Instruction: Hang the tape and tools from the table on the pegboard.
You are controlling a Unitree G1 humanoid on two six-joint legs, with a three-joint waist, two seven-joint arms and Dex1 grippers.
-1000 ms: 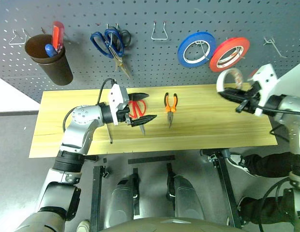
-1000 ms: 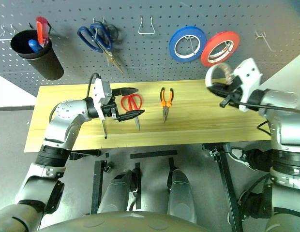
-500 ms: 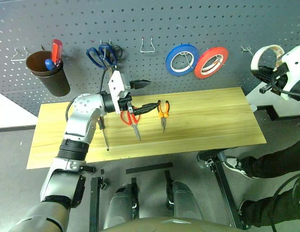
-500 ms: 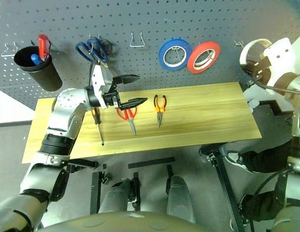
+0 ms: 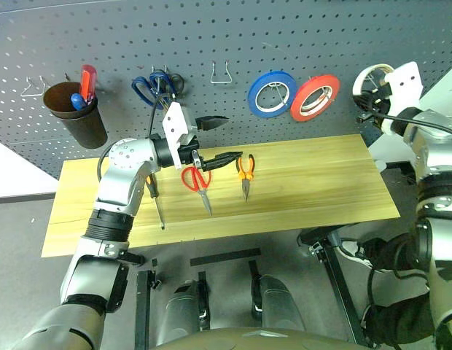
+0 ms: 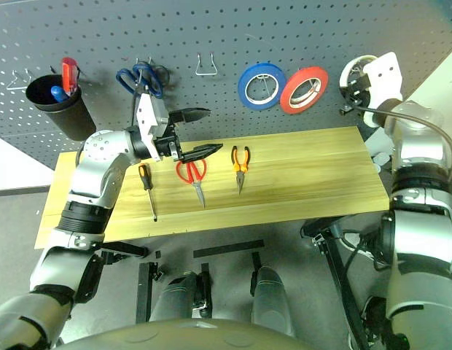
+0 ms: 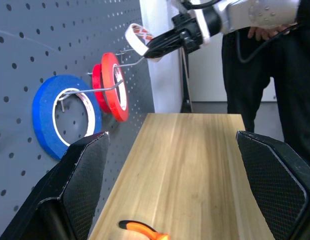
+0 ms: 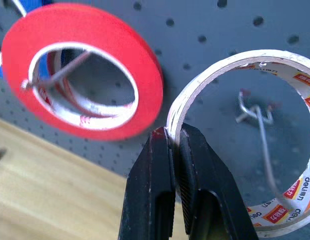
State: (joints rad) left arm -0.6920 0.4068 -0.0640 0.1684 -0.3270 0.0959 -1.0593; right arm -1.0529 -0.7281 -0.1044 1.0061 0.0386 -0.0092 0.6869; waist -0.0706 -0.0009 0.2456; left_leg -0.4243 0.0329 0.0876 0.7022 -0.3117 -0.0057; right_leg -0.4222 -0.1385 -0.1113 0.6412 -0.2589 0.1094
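Observation:
My right gripper (image 8: 174, 132) is shut on the rim of the whitish tape (image 8: 215, 70) and holds it up against the pegboard (image 5: 284, 29), just right of the red roll. A silver hook (image 8: 262, 130) shows through the ring's opening. My left gripper (image 5: 230, 138) hovers open and empty above the table (image 5: 321, 175), over the red-handled scissors (image 5: 197, 180). The orange-and-black pliers (image 5: 245, 169) lie right of the scissors. The thin screwdriver (image 5: 154, 200) lies left of them.
On the pegboard hang a blue roll (image 5: 272, 93), a red roll (image 5: 315, 97), blue scissors (image 5: 157, 84) and an empty hook (image 5: 222, 73). A brown cup (image 5: 76, 117) holds red and blue screwdrivers. A person in dark trousers (image 7: 275, 75) stands past the table's right end.
My right gripper has carried the tape from over the table's right end up to the pegboard beside the red roll. My left gripper has risen a little above the scissors. The camera has shifted.

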